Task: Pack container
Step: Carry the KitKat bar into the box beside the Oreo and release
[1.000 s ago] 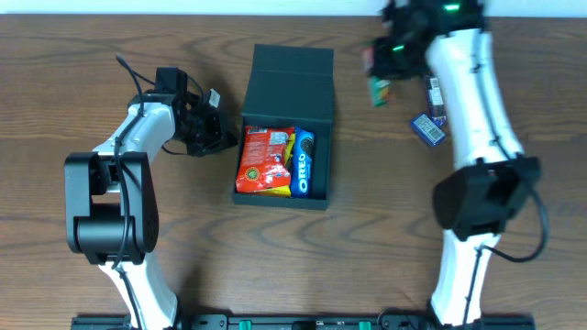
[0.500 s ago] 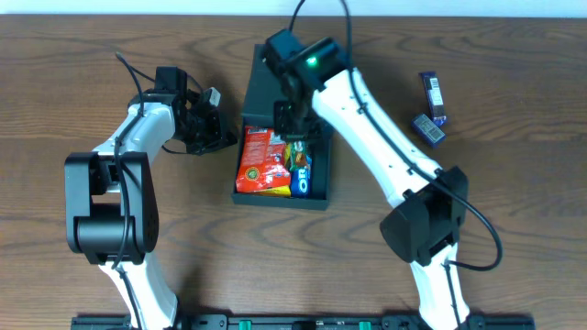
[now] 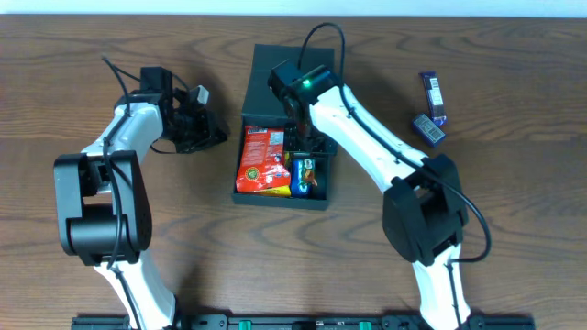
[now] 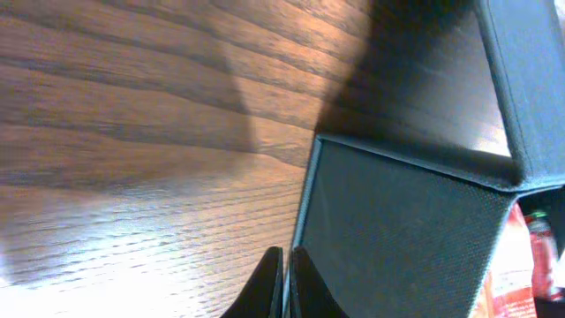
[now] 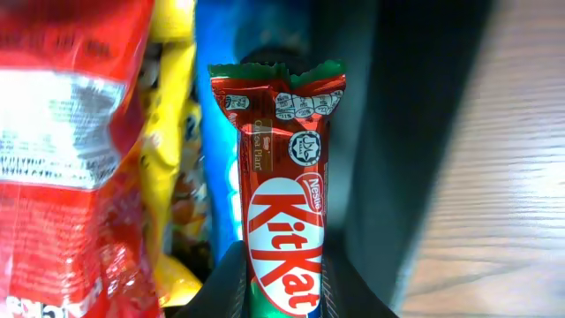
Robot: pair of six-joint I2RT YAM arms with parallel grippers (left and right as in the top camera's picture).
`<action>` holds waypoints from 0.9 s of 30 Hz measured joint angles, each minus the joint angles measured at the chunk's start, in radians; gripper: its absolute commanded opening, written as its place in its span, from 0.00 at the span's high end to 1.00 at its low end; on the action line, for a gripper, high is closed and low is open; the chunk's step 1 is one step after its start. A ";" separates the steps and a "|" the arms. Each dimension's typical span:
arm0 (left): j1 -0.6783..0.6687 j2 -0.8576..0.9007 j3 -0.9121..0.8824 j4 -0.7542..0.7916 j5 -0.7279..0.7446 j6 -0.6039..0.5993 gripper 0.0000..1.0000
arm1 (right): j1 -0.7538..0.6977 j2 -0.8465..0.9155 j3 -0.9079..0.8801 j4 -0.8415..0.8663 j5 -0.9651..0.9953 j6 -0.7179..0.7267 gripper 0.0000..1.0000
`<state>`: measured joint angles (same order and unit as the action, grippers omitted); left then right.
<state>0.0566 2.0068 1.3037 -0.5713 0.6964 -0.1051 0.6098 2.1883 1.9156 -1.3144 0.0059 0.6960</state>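
Note:
The dark teal container [image 3: 316,96] lies open mid-table, its flap lid [image 3: 292,62] folded back. Inside lie a red snack bag [image 3: 261,158] and a blue Oreo pack [image 3: 297,179]. My right gripper [image 3: 309,151] is inside the box's right side, shut on a red KitKat bar [image 5: 287,194]. In the right wrist view the gripper [image 5: 284,258] holds the bar beside the Oreo pack [image 5: 216,132] and the box's right wall [image 5: 415,132]. My left gripper [image 3: 213,135] is shut and empty just left of the box; in the left wrist view its tips [image 4: 285,258] point at the box's outer wall [image 4: 397,230].
Two loose snack packets lie on the wood at the right: a dark blue bar [image 3: 433,90] and a small blue packet [image 3: 427,128]. A yellow packet [image 5: 168,168] sits between the red bag [image 5: 71,132] and the Oreo pack.
My right arm swung from the back of the table to over the box with the KitKat and lowered it into the right side. My left gripper shifted slightly left.

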 measured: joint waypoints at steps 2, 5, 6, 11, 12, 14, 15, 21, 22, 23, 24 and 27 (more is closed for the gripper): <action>0.008 0.000 0.000 0.000 0.001 0.001 0.94 | -0.001 -0.012 -0.004 0.000 0.045 0.013 0.99; 0.009 0.000 0.000 0.000 0.003 0.001 0.94 | -0.001 -0.021 -0.016 0.018 0.086 0.029 0.99; 0.009 0.000 0.000 0.000 0.003 0.001 0.94 | -0.003 -0.021 -0.023 0.031 0.093 0.032 0.99; 0.009 0.000 0.000 0.000 0.003 0.001 0.94 | -0.010 -0.021 -0.074 0.051 0.107 0.035 0.83; 0.009 0.000 0.000 0.000 0.004 0.001 0.94 | -0.010 -0.021 -0.081 0.051 0.109 0.036 0.71; 0.009 0.000 0.000 0.000 0.003 0.001 0.94 | -0.010 -0.021 -0.092 0.053 0.110 0.043 0.34; 0.009 0.000 0.000 0.000 0.003 0.001 0.94 | -0.010 -0.021 -0.095 0.059 0.102 0.043 0.27; 0.009 0.000 0.000 0.000 0.004 0.001 0.94 | -0.017 -0.021 -0.098 0.052 0.122 0.050 0.11; 0.009 0.000 0.000 0.000 0.003 0.001 0.94 | -0.017 -0.021 -0.096 0.051 0.122 0.047 0.12; 0.009 0.000 0.000 0.000 0.003 0.001 0.94 | -0.017 -0.021 -0.090 0.045 0.123 0.043 0.14; 0.009 0.000 0.000 0.000 0.003 0.001 0.94 | -0.018 -0.021 -0.077 0.038 0.126 0.038 0.14; 0.009 0.000 0.000 0.000 0.004 0.002 0.94 | -0.022 -0.029 -0.020 0.026 0.150 0.027 0.14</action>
<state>0.0654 2.0068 1.3037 -0.5716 0.7002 -0.1032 0.5880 2.1597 1.8957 -1.2888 0.1562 0.7227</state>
